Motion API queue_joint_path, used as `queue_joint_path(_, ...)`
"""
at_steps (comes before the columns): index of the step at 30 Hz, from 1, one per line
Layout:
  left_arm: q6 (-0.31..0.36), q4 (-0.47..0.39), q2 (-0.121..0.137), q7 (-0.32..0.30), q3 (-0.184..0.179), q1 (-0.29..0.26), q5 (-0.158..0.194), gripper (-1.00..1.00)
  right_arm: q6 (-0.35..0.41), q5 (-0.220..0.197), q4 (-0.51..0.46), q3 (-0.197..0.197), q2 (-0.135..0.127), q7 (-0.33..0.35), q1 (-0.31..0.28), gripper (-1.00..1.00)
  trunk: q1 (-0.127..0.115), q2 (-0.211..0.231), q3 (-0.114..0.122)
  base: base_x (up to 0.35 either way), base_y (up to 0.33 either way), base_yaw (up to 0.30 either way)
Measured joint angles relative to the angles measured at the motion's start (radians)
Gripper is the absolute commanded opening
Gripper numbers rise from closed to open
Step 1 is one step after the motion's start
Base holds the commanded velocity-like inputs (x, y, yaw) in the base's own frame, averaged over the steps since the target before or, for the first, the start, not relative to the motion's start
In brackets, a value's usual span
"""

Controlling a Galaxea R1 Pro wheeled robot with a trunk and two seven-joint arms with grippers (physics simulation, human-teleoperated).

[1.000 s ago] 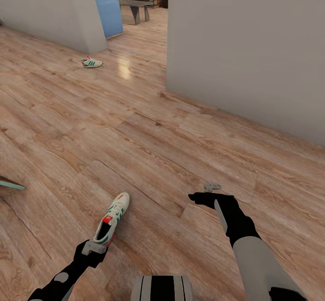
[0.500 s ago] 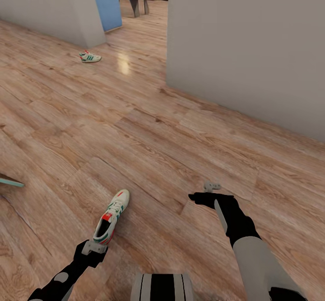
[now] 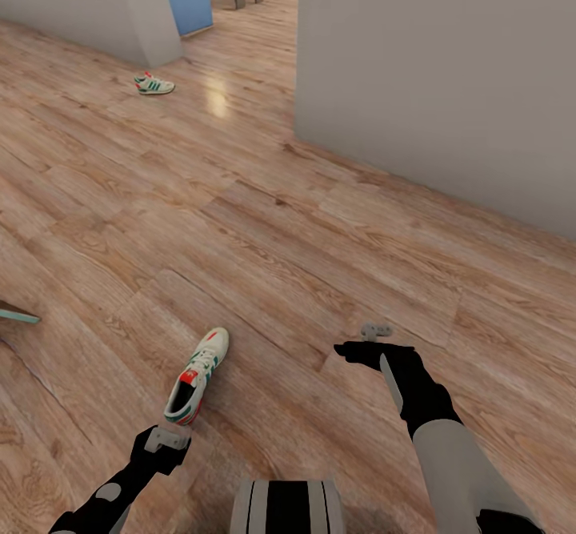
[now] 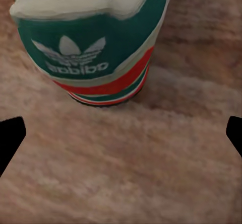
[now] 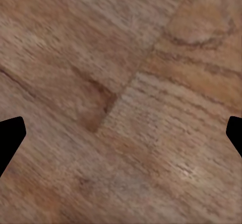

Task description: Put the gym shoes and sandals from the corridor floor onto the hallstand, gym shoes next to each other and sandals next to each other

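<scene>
Wood-plank corridor floor (image 3: pixel 320 230), one gym shoe (image 3: pixel 198 375) near you
Your left tool (image 3: pixel 166 440) sits spread wide just behind its heel, holding nothing; right tool (image 3: pixel 374 332) wide too, empty.

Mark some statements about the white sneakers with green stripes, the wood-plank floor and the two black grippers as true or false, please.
1. The near white sneaker with green stripes lies on the brown wood-plank floor. True.
2. The left gripper is clamped on that sneaker. False: its fingers are open, just behind the heel, not touching.
3. A second white sneaker lies far off near a grey wall corner. True.
4. The right gripper holds a sandal. False: it is open and empty above the floor.
</scene>
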Motion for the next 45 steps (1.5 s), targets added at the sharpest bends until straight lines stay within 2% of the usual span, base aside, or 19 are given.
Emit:
queue_joint_path(14,0.001,0.000,0.000,0.000,0.001,0.000,0.001,1.00,0.000,0.000,0.000,0.000,0.000,0.000,0.000,1.00,0.000,0.000,-0.016,0.000,0.000,0.000)
queue_joint_path(45,0.001,0.000,0.000,0.001,0.002,0.000,0.002,1.00,0.000,0.000,0.000,0.000,0.000,0.000,0.000,1.00,0.000,0.000,-0.018,0.059,0.018,0.000)
